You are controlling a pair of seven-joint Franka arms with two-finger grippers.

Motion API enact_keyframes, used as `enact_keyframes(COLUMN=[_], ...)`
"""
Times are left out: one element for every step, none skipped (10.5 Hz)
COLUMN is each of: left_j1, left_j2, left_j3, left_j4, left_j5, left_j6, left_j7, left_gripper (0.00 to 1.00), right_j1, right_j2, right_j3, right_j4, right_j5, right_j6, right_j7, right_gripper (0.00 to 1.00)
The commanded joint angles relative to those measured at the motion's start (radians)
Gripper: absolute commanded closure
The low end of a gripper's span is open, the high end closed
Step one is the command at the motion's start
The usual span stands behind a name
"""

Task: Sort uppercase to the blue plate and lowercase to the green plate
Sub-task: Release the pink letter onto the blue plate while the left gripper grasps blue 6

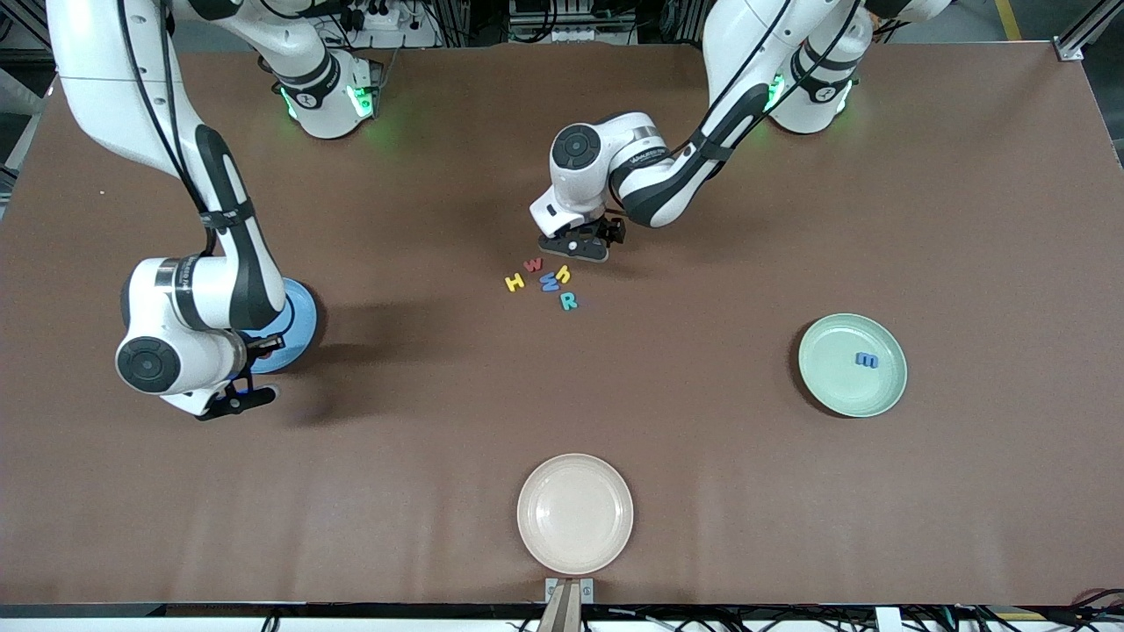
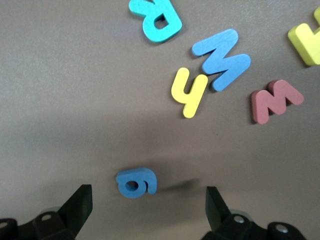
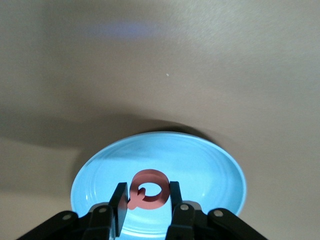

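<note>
The right gripper (image 3: 146, 200) hung over the blue plate (image 3: 210, 165), its jaws clenched on the red Q (image 3: 147, 190), which stood upright between the two fingers (image 3: 119, 200). In the front view the right arm covered most of that plate (image 1: 303, 316), which lay toward the right arm's end of the table.

The left gripper (image 2: 147, 205) hovered low over the middle of the table with its jaws spread wide and nothing between them. Directly below the gap lay the blue g (image 2: 136, 182), flat on the brown table (image 1: 790, 491) and touching neither finger. The front view hid this letter under the left arm's hand.

The other loose letters lay in a tight cluster just beside the left gripper, nearer to the front camera. The yellow H (image 1: 515, 282) sat at the cluster's edge toward the right arm's end, with the red w (image 1: 533, 264) close by. The blue W (image 1: 550, 281) and the yellow h (image 1: 565, 273) lay next to each other, apparently touching in the left wrist view. The teal R (image 1: 569, 301) was the nearest of the cluster to the front camera.

The green plate (image 1: 843, 386) lay toward the left arm's end of the table, holding the blue m (image 1: 867, 360). A cream-white plate (image 1: 575, 513) sat nearest the front camera, well apart from both other plates.
</note>
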Motion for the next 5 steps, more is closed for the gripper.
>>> enact_keyframes(left_j1=[-0.002,-0.001,0.002,0.008,0.014], left_j2=[0.007,0.007,0.006,0.001,0.001], left_j3=[0.005,0.005,0.005,0.005,0.005], left_j4=[0.003,-0.003,-0.013,-0.026,-0.033], left_j5=[0.041,0.038,0.039,0.039,0.038], left_j6=[0.020,0.021,0.023,0.023,0.023], left_j7=[-0.022,-0.035,-0.070,-0.086,-0.097], left_gripper=[0.00,0.02,0.02,0.02,0.04], right_j1=[0.000,0.001,0.001,0.003,0.004], right_j2=[-0.012,-0.012,-0.012,-0.012,-0.013], right_j3=[-0.002,-0.002,-0.002,0.000,-0.002], right_j4=[-0.036,-0.035,-0.035,-0.035,-0.033], right_j5=[0.056,0.056,0.056,0.057,0.074], right_j6=[0.016,0.014,0.014,0.011,0.005], right_j7=[-0.016,-0.014,-0.013,-0.011,-0.010], right_gripper=[0.54,0.47,0.37,0.36,0.36])
